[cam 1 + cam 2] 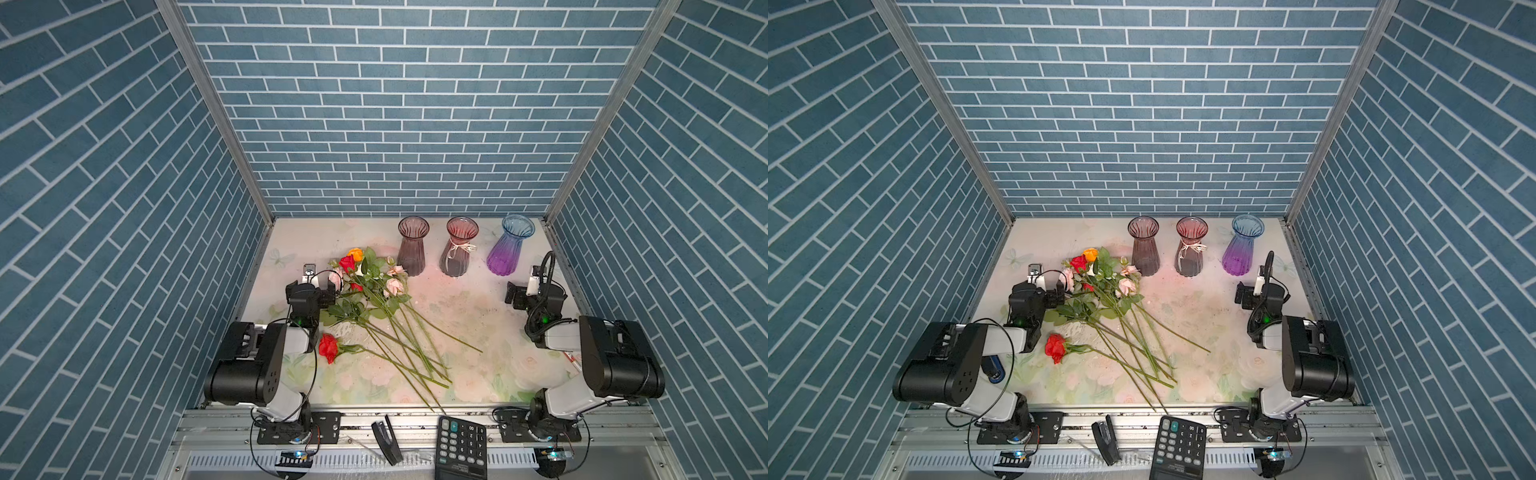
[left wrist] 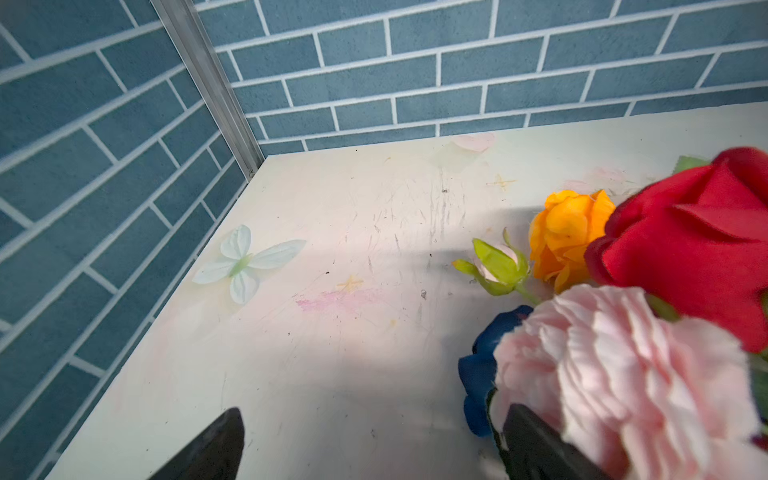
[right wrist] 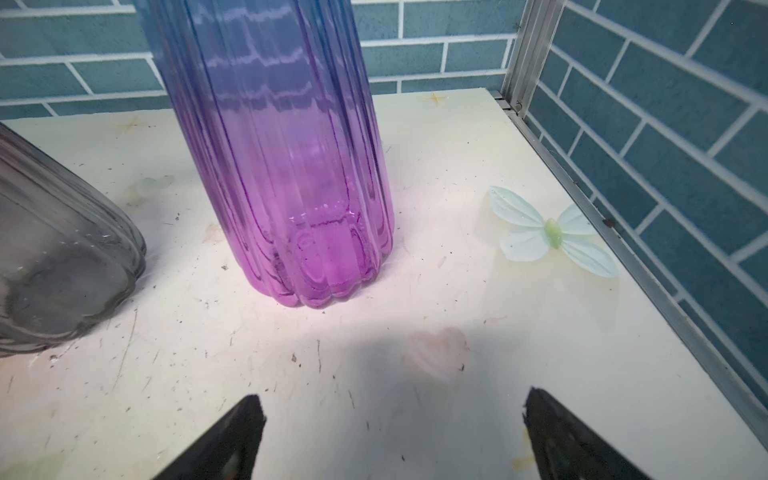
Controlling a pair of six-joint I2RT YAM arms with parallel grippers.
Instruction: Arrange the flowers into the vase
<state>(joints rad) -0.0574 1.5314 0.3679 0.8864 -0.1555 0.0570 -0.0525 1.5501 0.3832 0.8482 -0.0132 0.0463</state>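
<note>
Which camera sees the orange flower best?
The left wrist view: the orange flower is close, big and sharp there. Both top views show it tiny and far away. The right wrist view misses it.

We are looking into a robotics lab test booth: printed blue-brick wall panels [image 1: 415, 124] held in aluminium posts [image 1: 217, 108] box in a flower-patterned tabletop [image 1: 478, 324], and two robot arms [image 1: 249, 361] are bolted to a metal rail [image 1: 615, 419] along its front edge.

Red, orange, pink flowers [image 1: 365, 283]; blue-to-purple vase [image 1: 509, 250]
</note>
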